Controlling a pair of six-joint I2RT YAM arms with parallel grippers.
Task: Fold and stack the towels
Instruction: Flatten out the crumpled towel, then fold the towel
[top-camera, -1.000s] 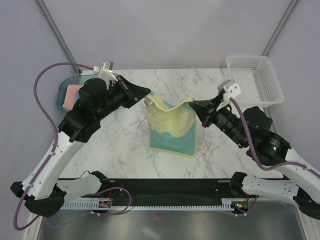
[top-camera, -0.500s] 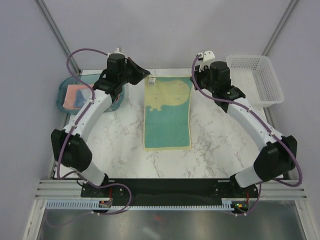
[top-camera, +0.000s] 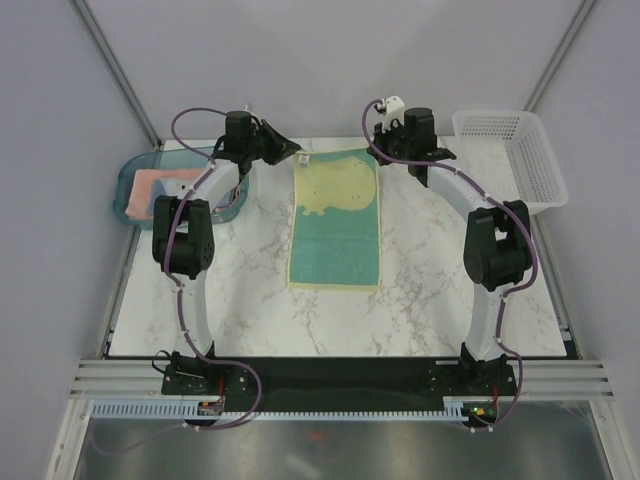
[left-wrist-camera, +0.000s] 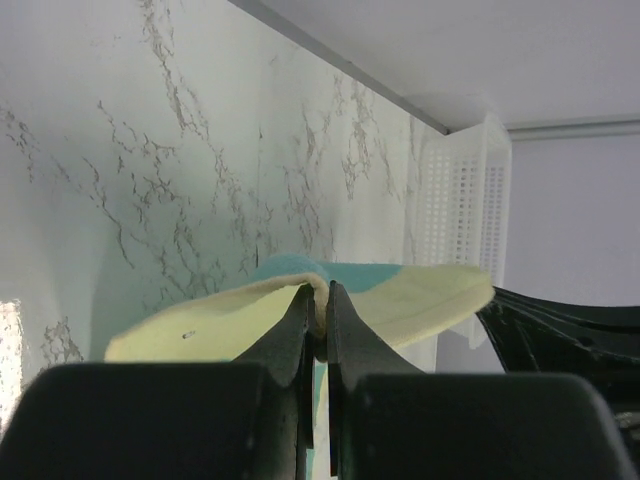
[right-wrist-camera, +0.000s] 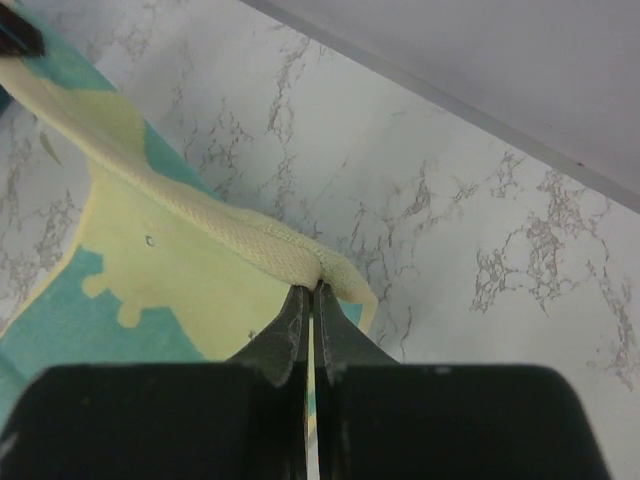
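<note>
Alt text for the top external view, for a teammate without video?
The left hand and right hand each pinch a far corner of the yellow-and-teal towel, its far edge held up off the marble table, both arms extended. A pink towel sits in the teal tray at left.

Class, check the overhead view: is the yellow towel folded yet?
No, the yellow towel is spread out, with its far edge held up off the table.
</note>
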